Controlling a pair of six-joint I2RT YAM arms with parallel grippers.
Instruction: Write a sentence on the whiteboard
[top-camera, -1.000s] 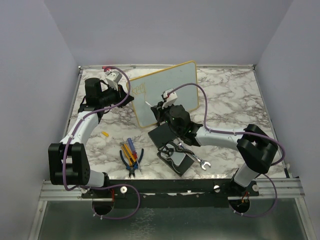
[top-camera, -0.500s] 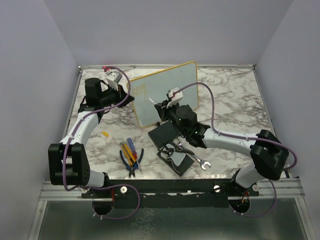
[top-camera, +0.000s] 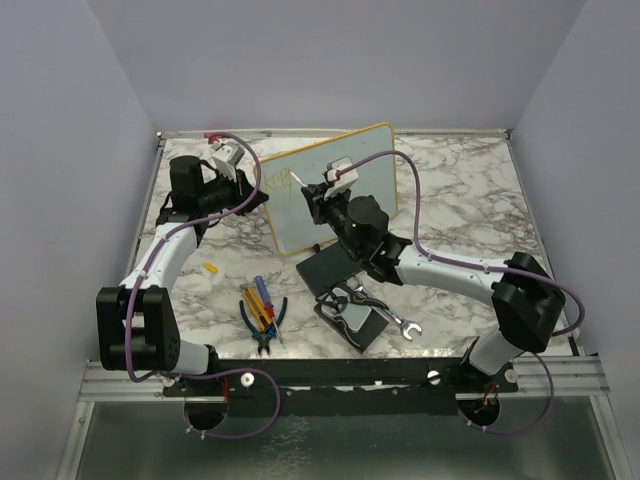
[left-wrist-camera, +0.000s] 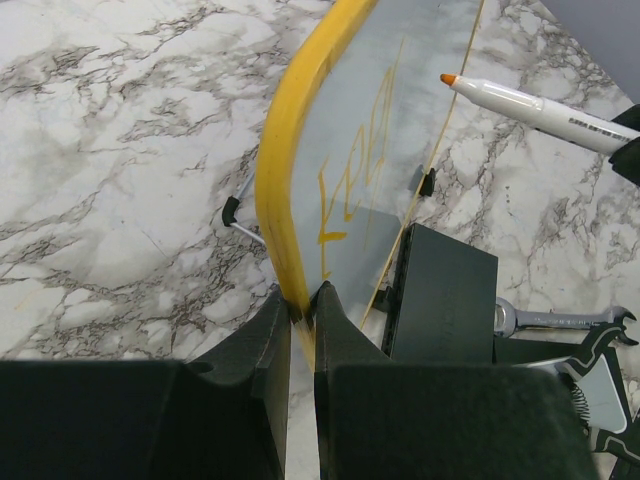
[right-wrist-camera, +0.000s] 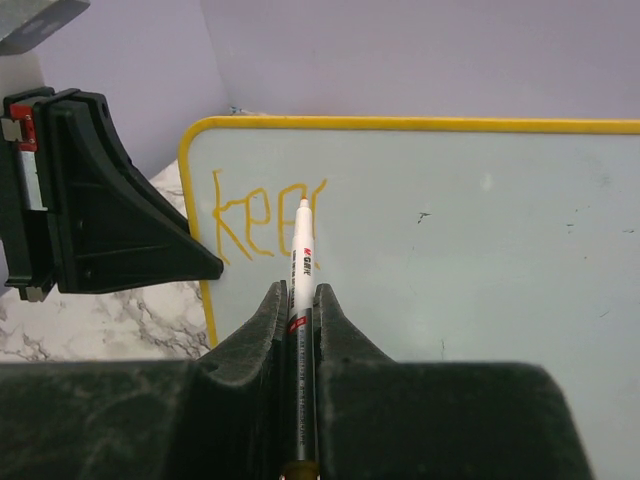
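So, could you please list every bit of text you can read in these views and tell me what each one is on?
"kee": orange handwriting on the whiteboard; a fourth letter is only partly formed and unclear.
Print on the barrel of the marker held in the right tool: a red logo and dark letters, too blurred to read.
Nothing else is legible.

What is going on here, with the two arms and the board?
The left claw grips the whiteboard by its yellow edge. The right claw holds an orange-tipped marker, tip by the board; whether it touches, I cannot tell. The sentence has only begun: "kee" and part of a fourth letter.
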